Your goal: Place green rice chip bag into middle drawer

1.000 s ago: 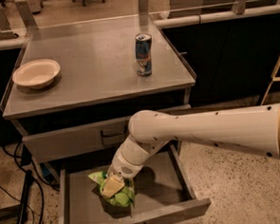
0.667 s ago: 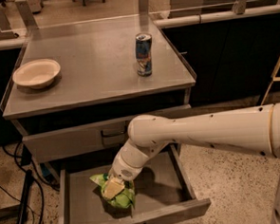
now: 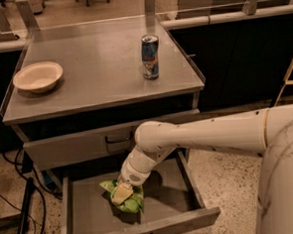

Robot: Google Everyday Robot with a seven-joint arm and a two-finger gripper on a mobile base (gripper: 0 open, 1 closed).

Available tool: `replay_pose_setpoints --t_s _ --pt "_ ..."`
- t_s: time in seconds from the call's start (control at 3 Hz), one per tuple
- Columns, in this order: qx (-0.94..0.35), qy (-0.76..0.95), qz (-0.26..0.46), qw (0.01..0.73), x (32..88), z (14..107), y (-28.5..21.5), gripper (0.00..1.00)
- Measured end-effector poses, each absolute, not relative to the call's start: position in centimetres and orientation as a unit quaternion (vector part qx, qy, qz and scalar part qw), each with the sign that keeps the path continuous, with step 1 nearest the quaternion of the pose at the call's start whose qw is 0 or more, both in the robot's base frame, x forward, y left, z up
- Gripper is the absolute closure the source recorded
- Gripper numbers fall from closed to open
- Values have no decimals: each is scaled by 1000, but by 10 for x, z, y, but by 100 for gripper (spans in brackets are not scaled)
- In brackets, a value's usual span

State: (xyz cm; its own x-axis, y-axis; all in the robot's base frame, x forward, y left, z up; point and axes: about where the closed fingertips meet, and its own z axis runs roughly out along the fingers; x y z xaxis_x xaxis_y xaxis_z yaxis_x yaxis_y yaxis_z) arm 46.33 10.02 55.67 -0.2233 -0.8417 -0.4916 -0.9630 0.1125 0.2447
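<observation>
**Desk:** Where was the bag (image 3: 134, 205) — in or out?

**Photographer:** In. It hung crumpled just above the floor of the open drawer (image 3: 88, 214), near its centre. The gripper (image 3: 122, 194) was lowering it. The gripper was clamped on the bag.

**Desk:** So what might have gone wrong?

**Photographer:** Mostly the exit. If the hold were not fully released, a rising arm (image 3: 202, 135) could have dragged the crinkly bag out — or left it draped over the low front wall. The arm also reached in just beneath the upper drawer (image 3: 74, 149), and a steep lift risked knocking that front.

**Desk:** And the counter (image 3: 100, 87)?

**Photographer:** The can (image 3: 150, 56) and bowl (image 3: 37, 77) stood well apart from the arm, likely in no danger.
</observation>
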Motion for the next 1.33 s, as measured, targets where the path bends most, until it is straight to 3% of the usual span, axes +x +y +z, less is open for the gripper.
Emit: replay_pose_setpoints --t_s 0.33,1.33 --pt "-606 742 262 113 491 537 95 100" --pt "-597 752 258 106 485 476 108 100"
